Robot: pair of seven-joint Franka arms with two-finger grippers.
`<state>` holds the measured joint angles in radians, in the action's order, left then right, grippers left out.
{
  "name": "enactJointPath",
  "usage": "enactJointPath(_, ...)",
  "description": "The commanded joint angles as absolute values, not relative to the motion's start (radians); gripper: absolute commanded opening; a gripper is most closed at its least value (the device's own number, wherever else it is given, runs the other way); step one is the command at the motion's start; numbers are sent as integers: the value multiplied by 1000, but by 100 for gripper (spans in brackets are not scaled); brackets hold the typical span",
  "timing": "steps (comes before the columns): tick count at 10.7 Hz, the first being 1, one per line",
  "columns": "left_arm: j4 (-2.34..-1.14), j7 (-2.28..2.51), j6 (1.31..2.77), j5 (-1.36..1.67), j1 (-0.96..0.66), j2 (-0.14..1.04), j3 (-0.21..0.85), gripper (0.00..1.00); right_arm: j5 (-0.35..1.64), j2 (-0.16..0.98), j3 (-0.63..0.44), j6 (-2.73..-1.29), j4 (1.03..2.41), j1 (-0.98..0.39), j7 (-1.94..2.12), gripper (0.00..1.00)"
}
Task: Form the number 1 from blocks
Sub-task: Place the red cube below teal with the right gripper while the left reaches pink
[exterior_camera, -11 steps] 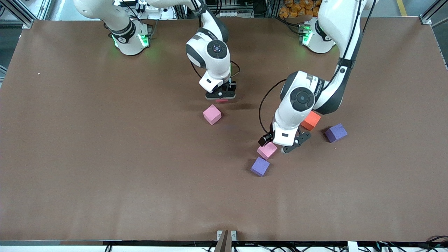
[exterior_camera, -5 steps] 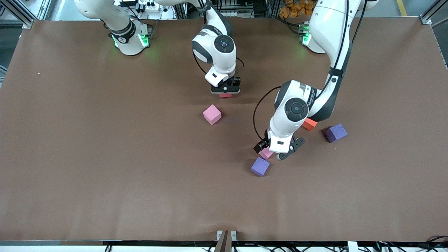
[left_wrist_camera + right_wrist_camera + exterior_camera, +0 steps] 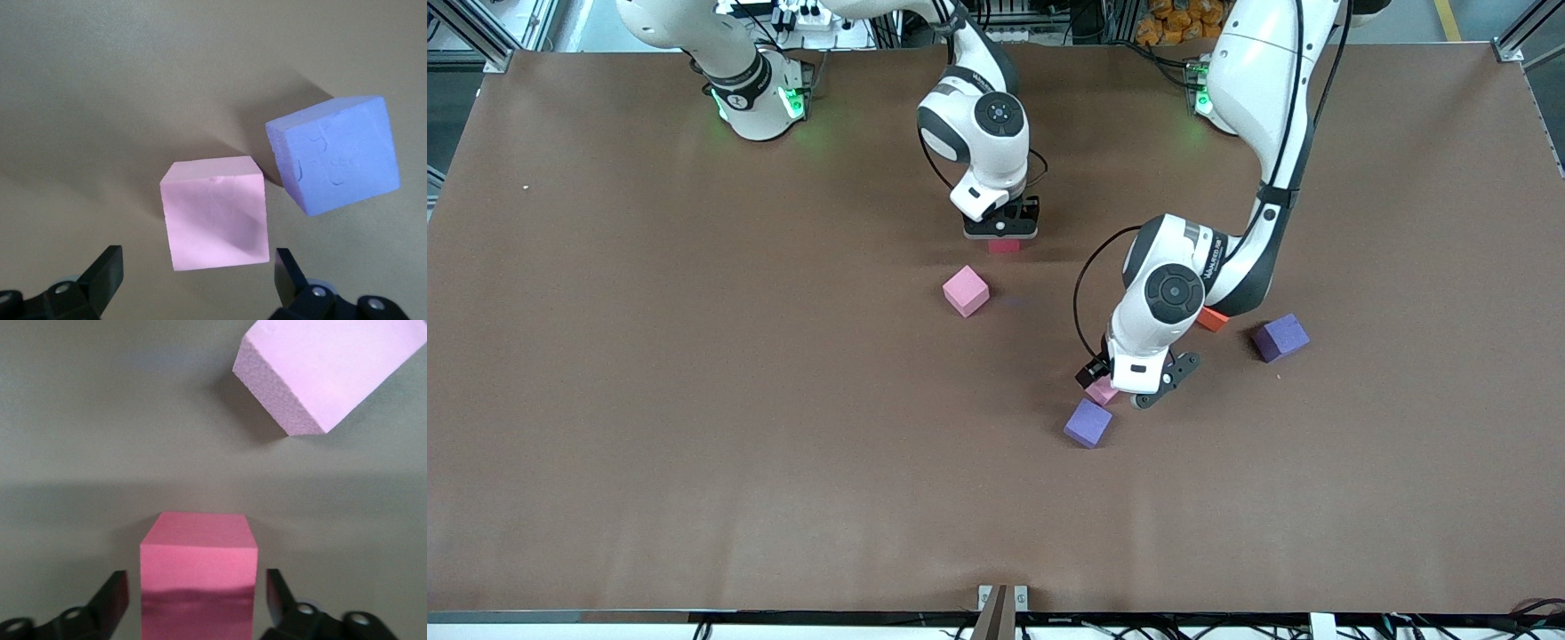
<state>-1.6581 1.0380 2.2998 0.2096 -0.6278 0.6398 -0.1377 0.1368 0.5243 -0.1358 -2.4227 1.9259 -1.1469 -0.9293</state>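
Observation:
A red block (image 3: 1003, 246) rests on the table under my right gripper (image 3: 1001, 233). In the right wrist view the red block (image 3: 199, 567) stands between the spread fingers of that gripper (image 3: 199, 597), with a gap on each side, so the gripper is open. One pink block (image 3: 966, 290) (image 3: 327, 367) lies a little nearer the front camera. A second pink block (image 3: 1100, 390) (image 3: 213, 212) sits mostly hidden beneath my left gripper (image 3: 1129, 384). The left gripper (image 3: 199, 273) is open, its fingers wide on either side just short of the block.
A purple cube (image 3: 1088, 423) (image 3: 333, 153) lies close beside the second pink block, nearer the front camera. An orange cube (image 3: 1212, 318) shows partly under the left arm. Another purple cube (image 3: 1280, 337) sits toward the left arm's end of the table.
My right gripper has shifted a little with the red block, and its fingers have opened away from it. My left gripper has moved over the second pink block, covering most of it.

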Motion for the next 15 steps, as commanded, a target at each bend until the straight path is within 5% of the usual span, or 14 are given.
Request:
enactJointPath(1, -1609, 1039, 2278, 239, -640, 670, -156, 100, 149, 503, -152, -2419, 1920, -1152, -942, 100)
enactJointPath(4, -1569, 1037, 2276, 238, -624, 692, -153, 100, 147, 451, -150, -2418, 1956, -1069, -1102, 100)
enactJointPath(15, -1549, 1039, 2276, 255, -626, 710, -150, 100, 150, 583, -202, -2433, 1852, -985, -1442, 100)
